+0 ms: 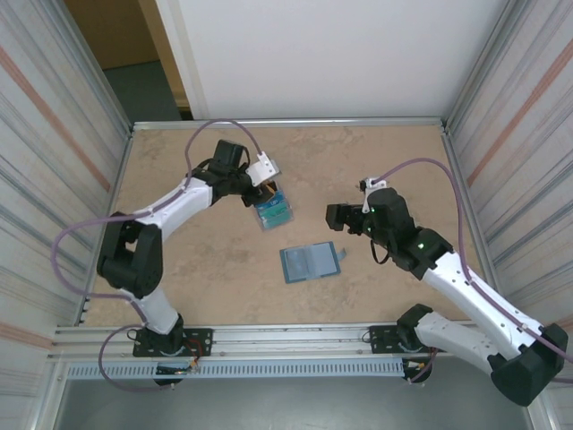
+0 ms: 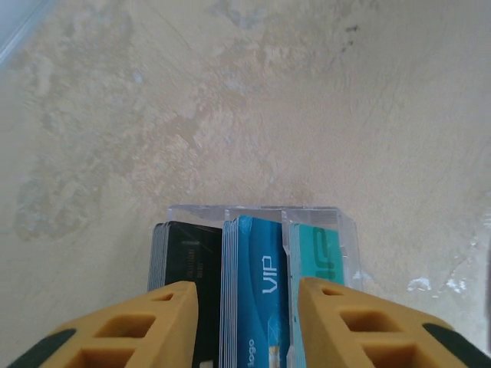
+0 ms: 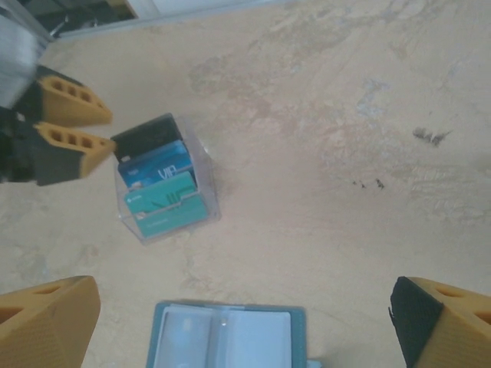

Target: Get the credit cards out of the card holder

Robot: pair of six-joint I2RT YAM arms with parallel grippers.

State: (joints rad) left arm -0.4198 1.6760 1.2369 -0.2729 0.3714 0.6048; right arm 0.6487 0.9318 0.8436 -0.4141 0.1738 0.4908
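Observation:
The card holder [image 1: 311,262] lies open flat on the table, pale pockets facing up, and sits low in the right wrist view [image 3: 226,337]. The credit cards stand in three stacks inside a clear plastic box [image 1: 261,222]: black [image 2: 184,253], blue [image 2: 257,261] and teal-green [image 2: 318,249]. My left gripper [image 2: 247,307] is open just over that box, its yellow fingers either side of the blue stack without touching it. It hangs at the box's far edge in the top view [image 1: 267,186]. My right gripper [image 3: 244,322] is wide open behind and to the right of the card holder, holding nothing.
The clear box [image 3: 207,184] stands a short way behind and left of the card holder. Metal rails fence the table on all sides, and corrugated walls on the left and right. Bare table [image 1: 385,161] stretches to the back right.

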